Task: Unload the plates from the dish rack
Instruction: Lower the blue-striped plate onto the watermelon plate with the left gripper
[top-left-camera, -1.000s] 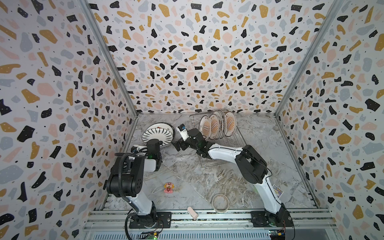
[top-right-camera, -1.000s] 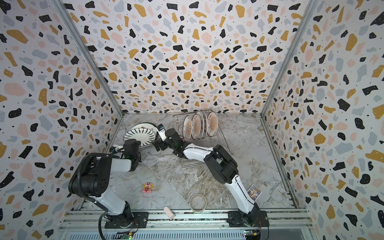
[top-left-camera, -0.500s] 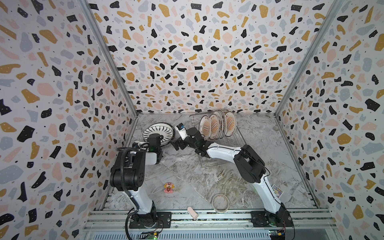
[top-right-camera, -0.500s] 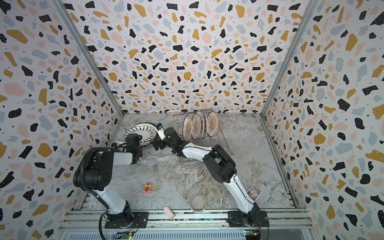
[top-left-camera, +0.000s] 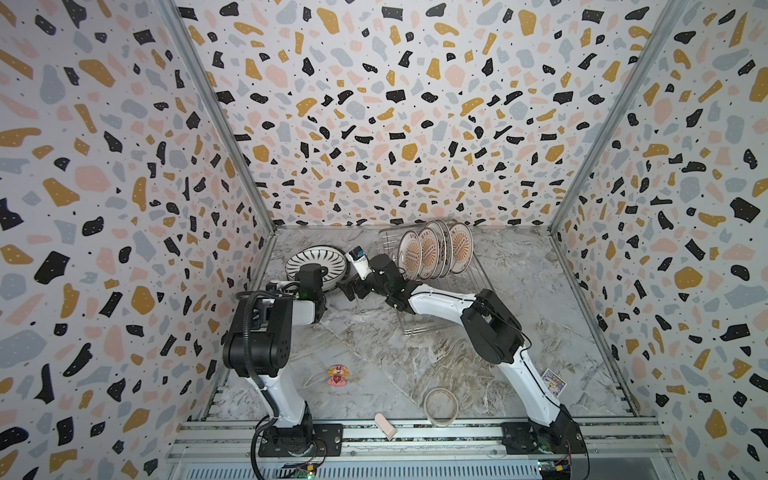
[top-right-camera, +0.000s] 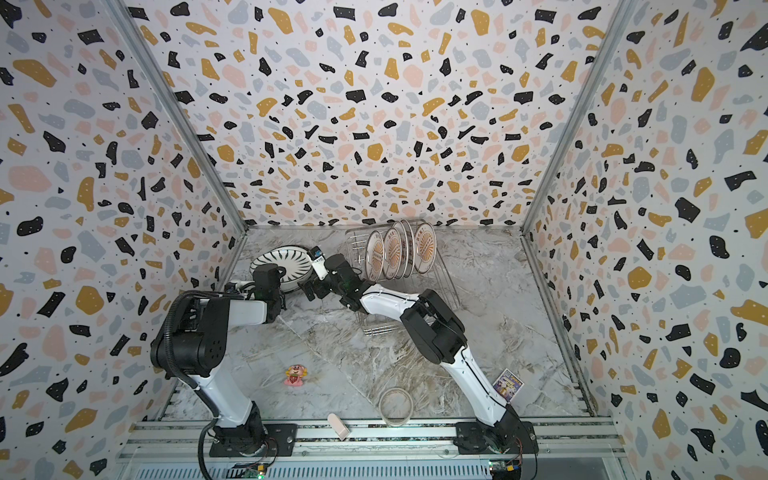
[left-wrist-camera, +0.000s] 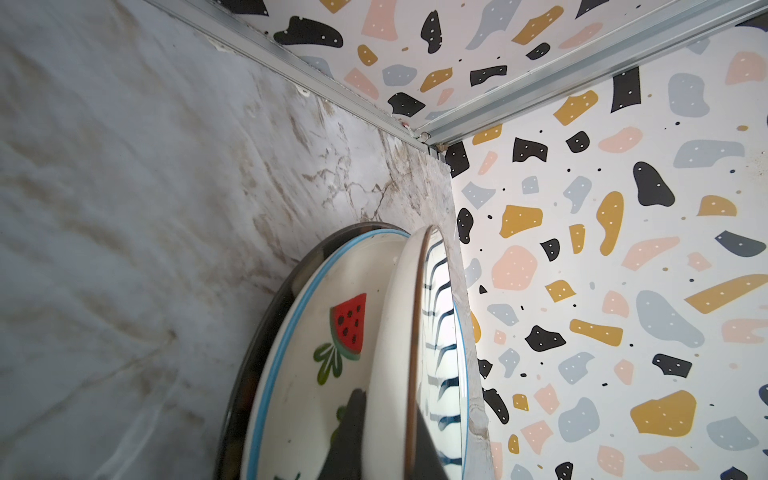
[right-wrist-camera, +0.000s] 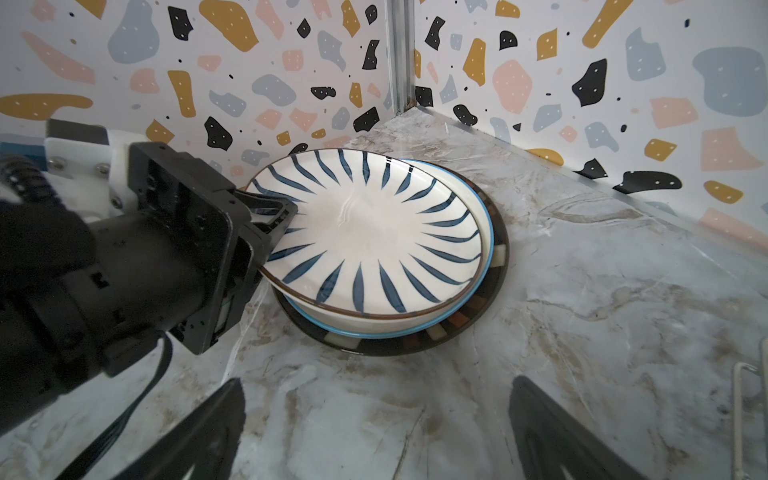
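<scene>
Now the left arm has swung the striped plate (top-left-camera: 322, 259) down, nearly flat, onto the watermelon plate (left-wrist-camera: 332, 353) in the far-left corner. The left gripper (right-wrist-camera: 276, 216) stays pinched on its near-left rim, that edge still lifted. Letting go looks next. It's tight there: the walls (right-wrist-camera: 291, 83) stand close on two sides, so nearward is the clear way out. Just right, the right gripper (right-wrist-camera: 378, 399) gapes wide, empty. Farther right, five plates (top-left-camera: 432, 253) stand upright in the dish rack (top-left-camera: 419, 328), waiting.

Dark bottom plate (right-wrist-camera: 469, 320) mostly hidden beneath striped plate (right-wrist-camera: 374, 232); rim shows.
</scene>
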